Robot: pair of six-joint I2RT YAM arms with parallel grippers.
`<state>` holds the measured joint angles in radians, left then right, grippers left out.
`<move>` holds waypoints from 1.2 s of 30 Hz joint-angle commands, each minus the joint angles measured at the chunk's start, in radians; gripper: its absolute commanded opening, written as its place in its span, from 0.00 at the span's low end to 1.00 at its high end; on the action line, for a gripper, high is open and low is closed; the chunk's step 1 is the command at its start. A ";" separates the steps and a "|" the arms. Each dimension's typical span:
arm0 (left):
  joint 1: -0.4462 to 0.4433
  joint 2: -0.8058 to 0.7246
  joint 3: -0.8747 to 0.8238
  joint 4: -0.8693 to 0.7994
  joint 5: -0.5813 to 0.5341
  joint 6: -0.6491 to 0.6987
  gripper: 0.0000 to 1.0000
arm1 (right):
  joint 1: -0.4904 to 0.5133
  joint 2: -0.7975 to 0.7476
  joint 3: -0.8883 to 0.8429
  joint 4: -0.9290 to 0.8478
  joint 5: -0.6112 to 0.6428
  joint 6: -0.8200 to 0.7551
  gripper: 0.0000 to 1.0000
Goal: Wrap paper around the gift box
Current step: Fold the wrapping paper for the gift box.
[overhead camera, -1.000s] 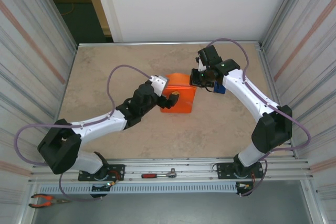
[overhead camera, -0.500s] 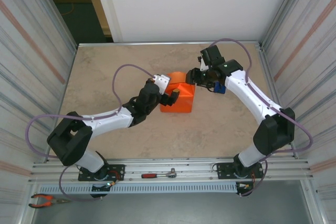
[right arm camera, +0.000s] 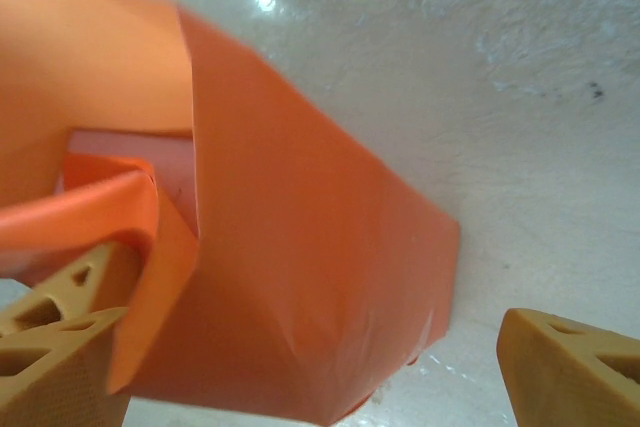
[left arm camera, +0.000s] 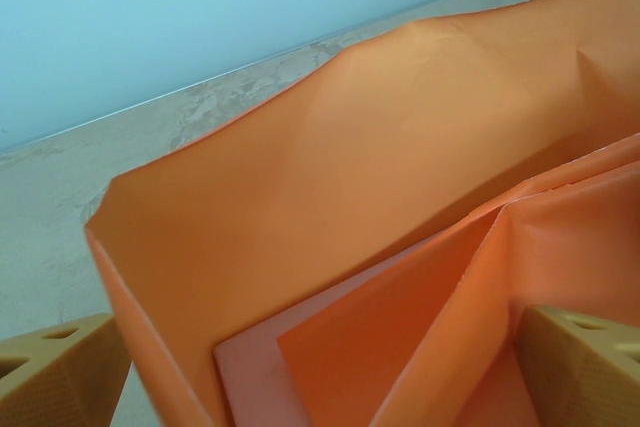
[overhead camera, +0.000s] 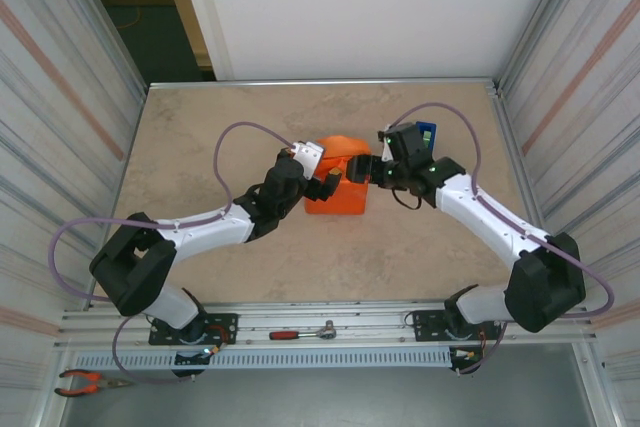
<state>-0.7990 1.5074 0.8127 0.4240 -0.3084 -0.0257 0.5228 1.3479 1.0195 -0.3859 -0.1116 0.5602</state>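
The gift box [left arm camera: 250,372] shows as a pale pink corner under loose folds of the orange paper [left arm camera: 330,177]. From above it is a squarish orange parcel [overhead camera: 340,197] in mid-table. My left gripper [overhead camera: 328,185] stands open at the parcel's left side, and its tan fingers [left arm camera: 60,367] straddle the paper [right arm camera: 300,247] without pinching it. My right gripper [overhead camera: 363,169] is open at the parcel's right edge. In the right wrist view, the parcel lies between its fingertips [right arm camera: 570,367], and a strip of the pink box [right arm camera: 130,162] shows under a lifted flap.
A blue tape dispenser [overhead camera: 425,132] stands just behind my right arm. A red-handled ratchet [overhead camera: 300,332] lies on the front rail and pliers [overhead camera: 85,382] at the near left. Corrugated walls close both sides of the table [overhead camera: 200,117].
My right gripper has opened from shut and swung from the parcel's far right corner down to its right edge, uncovering the blue dispenser. My left gripper moved in toward the parcel, still open.
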 commanded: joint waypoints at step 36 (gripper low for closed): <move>0.056 -0.265 -0.104 -0.029 0.133 -0.146 0.99 | 0.069 0.061 -0.203 0.363 0.188 -0.030 0.62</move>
<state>-0.7174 1.1957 0.7116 0.3714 -0.1501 -0.1875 0.5762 1.4063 0.8513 0.0525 0.0643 0.5228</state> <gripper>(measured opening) 0.986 0.624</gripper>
